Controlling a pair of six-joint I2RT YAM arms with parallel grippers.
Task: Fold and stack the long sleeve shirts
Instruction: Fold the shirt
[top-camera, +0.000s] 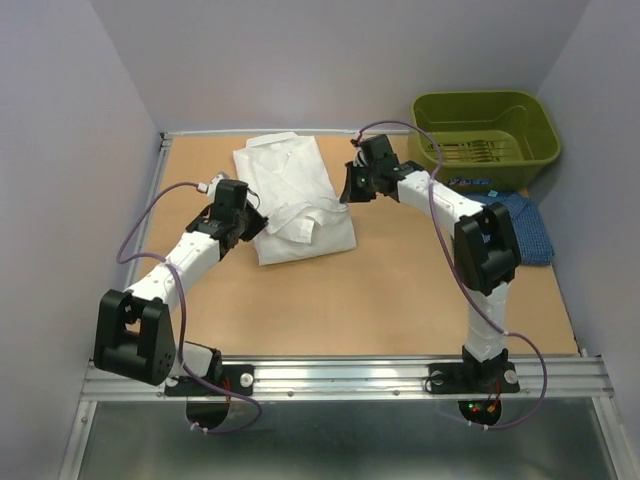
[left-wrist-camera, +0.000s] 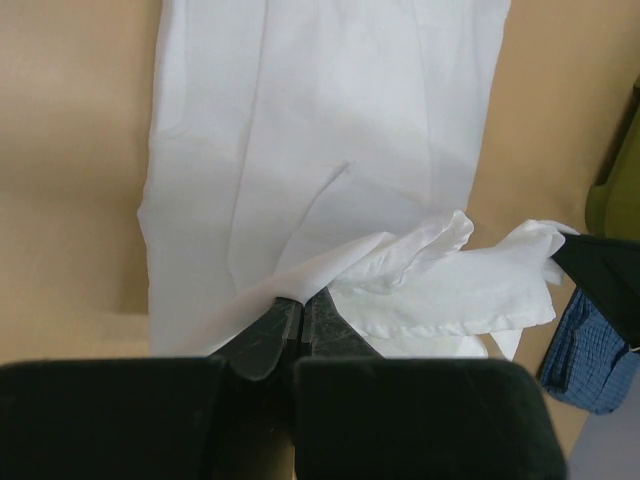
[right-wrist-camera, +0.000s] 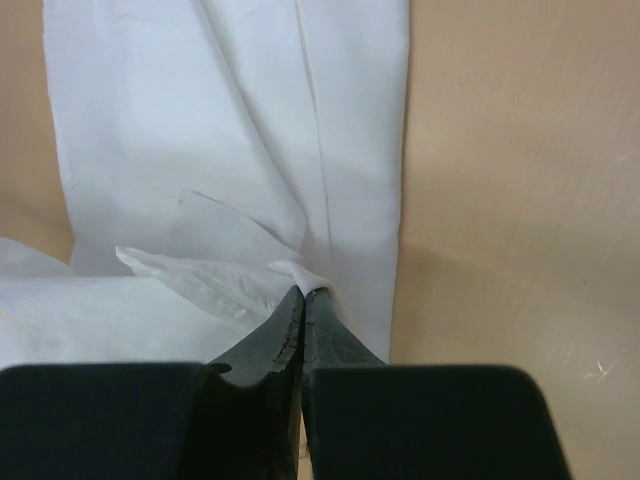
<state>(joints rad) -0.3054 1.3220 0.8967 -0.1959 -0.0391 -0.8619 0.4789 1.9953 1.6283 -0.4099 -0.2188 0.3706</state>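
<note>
At left tool (left-wrist-camera: 302, 306) tip, white shirt (left-wrist-camera: 330, 120)

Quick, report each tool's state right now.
Left tool: shut on the white shirt.
Right tool: shut on the white shirt.

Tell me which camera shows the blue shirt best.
The top view: the blue shirt lies folded at the right edge of the table, next to the bin. The left wrist view catches only a corner of it at its lower right. The right wrist view shows none of it.
</note>
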